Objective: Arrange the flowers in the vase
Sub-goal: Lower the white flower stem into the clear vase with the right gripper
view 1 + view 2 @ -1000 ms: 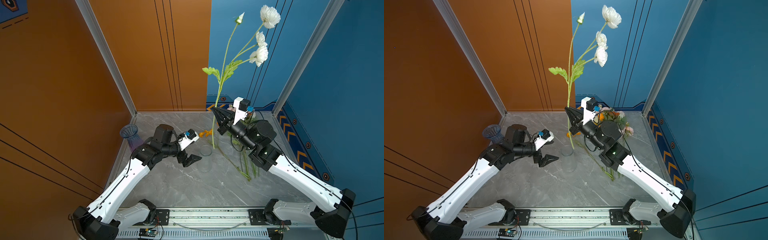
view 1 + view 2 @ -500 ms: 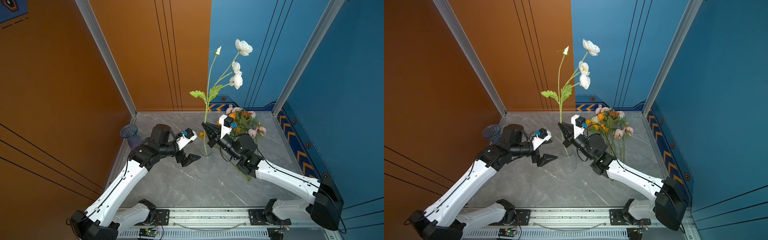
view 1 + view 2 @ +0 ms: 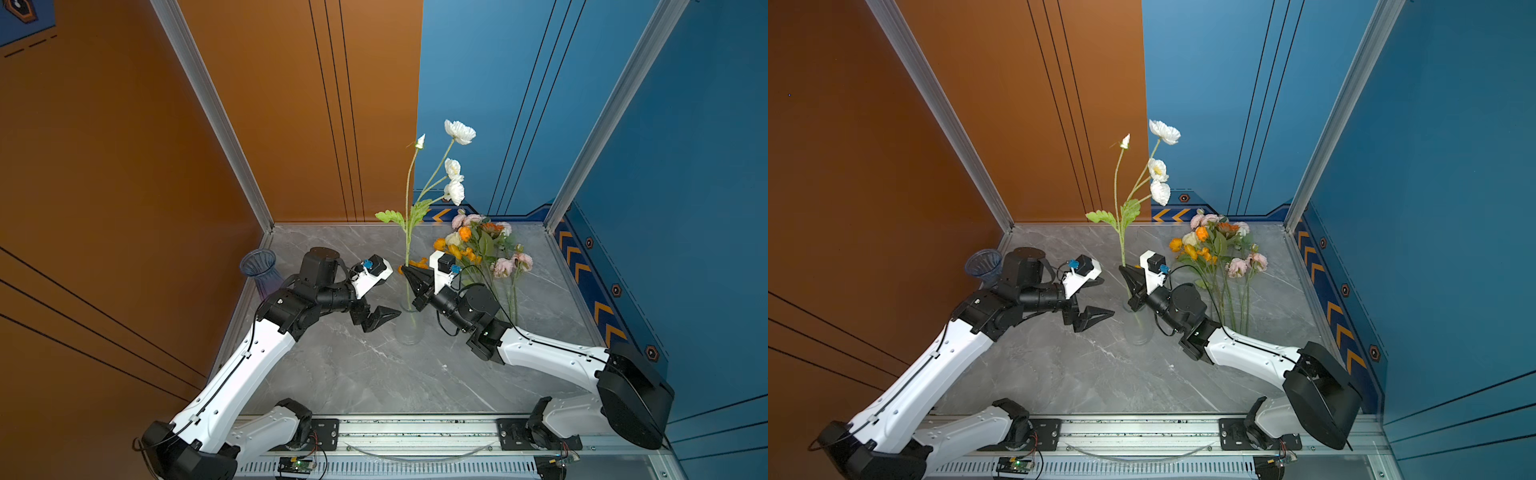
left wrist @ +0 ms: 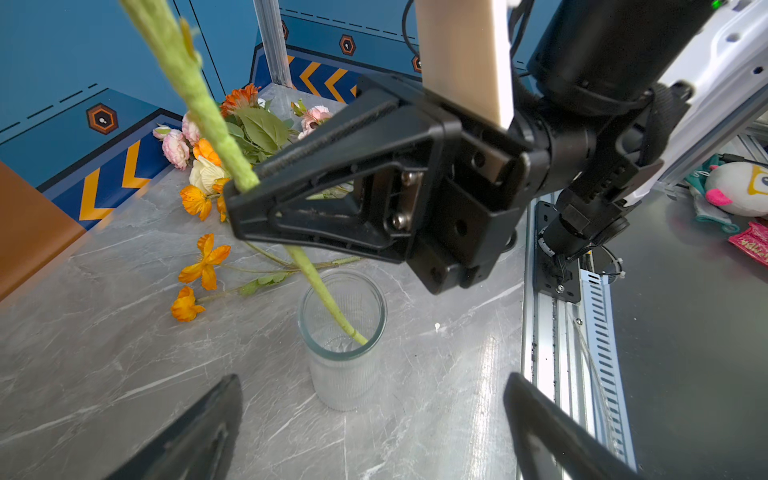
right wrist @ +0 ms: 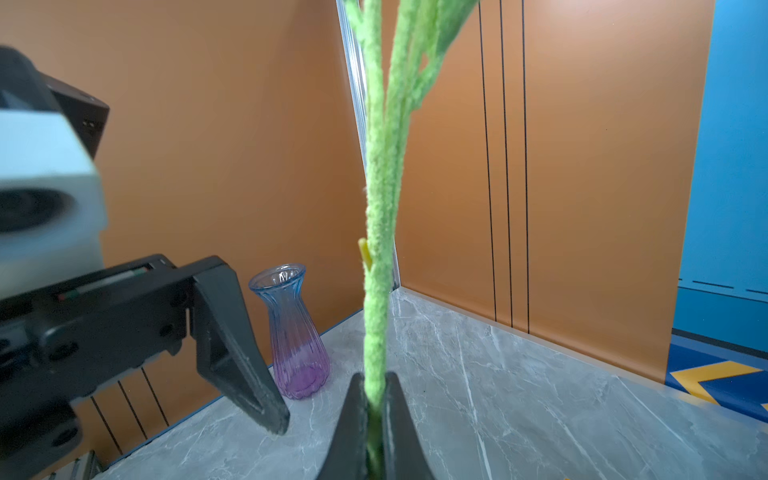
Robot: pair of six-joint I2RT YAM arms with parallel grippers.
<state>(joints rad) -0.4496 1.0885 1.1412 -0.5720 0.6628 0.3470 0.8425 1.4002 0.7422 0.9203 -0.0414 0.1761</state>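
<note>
A tall white flower [image 3: 459, 132] on a fuzzy green stem [image 3: 1121, 241] stands nearly upright, with my right gripper [image 3: 405, 271] shut on the stem [image 5: 380, 249] above the clear glass vase [image 3: 409, 330]. In the left wrist view the stem's lower end [image 4: 332, 307] sits inside the vase [image 4: 345, 374], against its inner wall. My left gripper [image 3: 380, 318] hangs open and empty just left of the vase, its fingers [image 4: 208, 428] wide apart. The other flowers [image 3: 478, 245], orange, pink and cream, lie in a bunch at the back right.
A blue-to-purple ribbed vase [image 3: 259, 270] stands empty at the back left by the orange wall, behind my left arm. Loose orange blooms [image 4: 203, 266] lie on the marble top behind the glass vase. Walls close in three sides; a rail [image 3: 415, 432] runs along the front.
My right gripper has come down and to the left with the white flower, bringing the stem's end into the glass vase. The left arm has barely moved.
</note>
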